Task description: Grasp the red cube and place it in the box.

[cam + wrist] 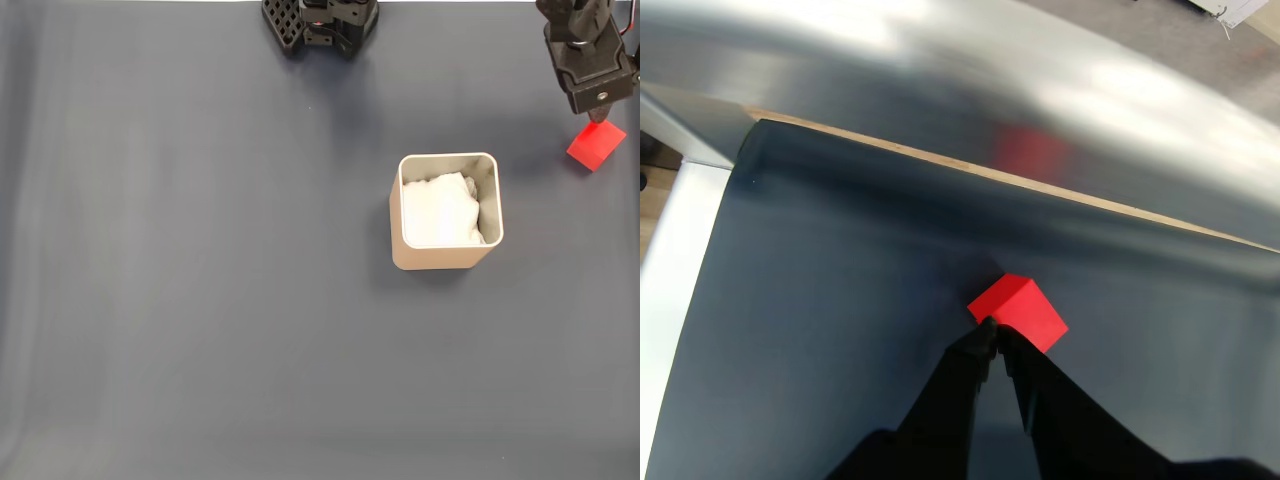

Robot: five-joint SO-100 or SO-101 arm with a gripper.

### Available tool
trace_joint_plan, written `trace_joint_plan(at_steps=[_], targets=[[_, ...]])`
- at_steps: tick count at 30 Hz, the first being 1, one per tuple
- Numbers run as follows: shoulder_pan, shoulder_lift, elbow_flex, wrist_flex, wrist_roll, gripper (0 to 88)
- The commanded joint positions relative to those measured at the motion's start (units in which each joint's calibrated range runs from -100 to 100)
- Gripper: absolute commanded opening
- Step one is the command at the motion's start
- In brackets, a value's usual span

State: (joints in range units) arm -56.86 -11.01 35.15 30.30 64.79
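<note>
I see the cube (596,146) on the dark mat (200,300), at about two o'clock from the box (446,259) and well apart. My gripper (992,338) has its fingertips pinched together, empty, touching the cube's near corner.

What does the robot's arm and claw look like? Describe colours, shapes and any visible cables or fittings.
The arm is matte black plastic in blocky sections, with a red cable looping near its upper part and small screws on the lower housing. In the wrist view the claw shows as two slim black fingers tapering to narrow tips. A second black piece, with a gridded pattern of holes, sits at the top edge of the fixed view.
</note>
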Motion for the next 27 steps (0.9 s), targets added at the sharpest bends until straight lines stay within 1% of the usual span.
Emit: trace_joint_plan(at_steps=[1, 5, 10, 13, 20, 27], targets=[[0.17, -3.74, -2.61, 0.68, -0.20, 0.4], [0.02, -5.21, -3.16, 2.49, -0.98, 0.4], [0.24, -7.03, -6.71, 8.89, -3.76, 0.4], [0.81, -7.21, -9.63, 12.83, -6.20, 0.5], [2.58, -4.70, -20.39, 23.08, -13.72, 0.7], [4.28, -2.96, -25.04, 28.34, -17.83, 1.4]])
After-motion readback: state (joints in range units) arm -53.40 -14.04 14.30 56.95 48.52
